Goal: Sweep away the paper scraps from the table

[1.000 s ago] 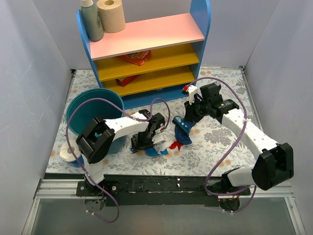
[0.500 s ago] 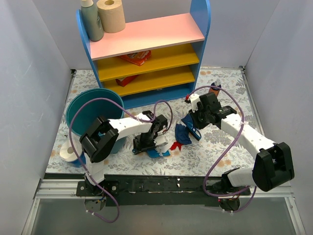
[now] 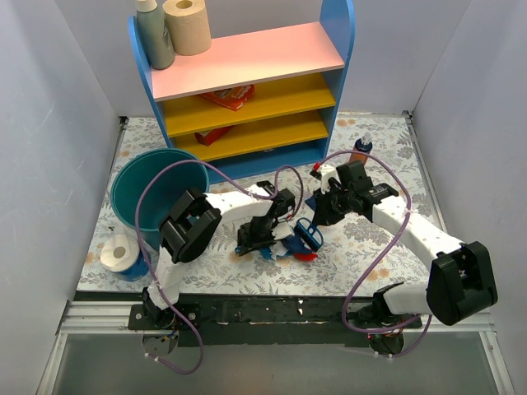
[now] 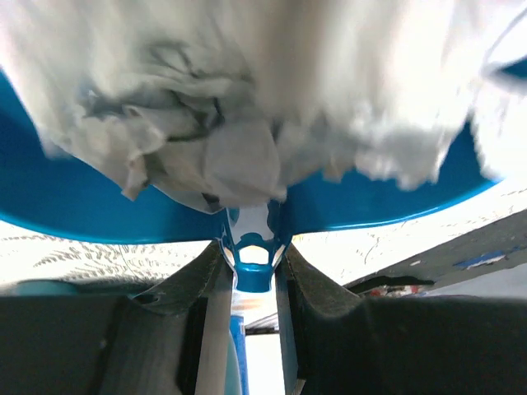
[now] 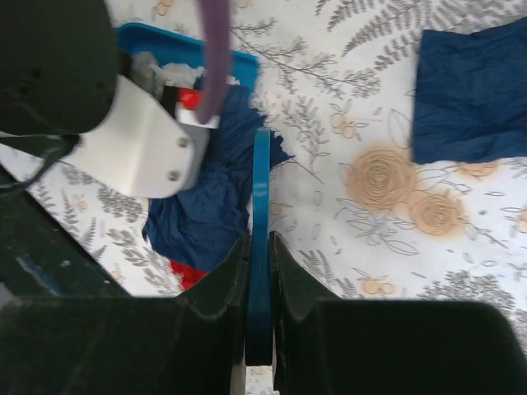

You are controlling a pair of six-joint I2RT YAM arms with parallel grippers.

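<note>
Both tools gripped: dustpan point(image 4: 82, 206), brush point(image 5: 260, 189).
Left gripper point(image 4: 251, 255) clamps dustpan handle, paper scraps point(image 4: 206, 140) inside; right gripper point(image 5: 259, 247) clamps brush.

Bright, even light; blurred, overexposed left-wrist close-up

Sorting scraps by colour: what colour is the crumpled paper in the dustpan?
White and grey paper scraps, in the blue dustpan; clearest in the left wrist view.

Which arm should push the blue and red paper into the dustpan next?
Right: the right fingers grip the brush beside the dark blue scrap. The left fingers just hold the dustpan.
</note>
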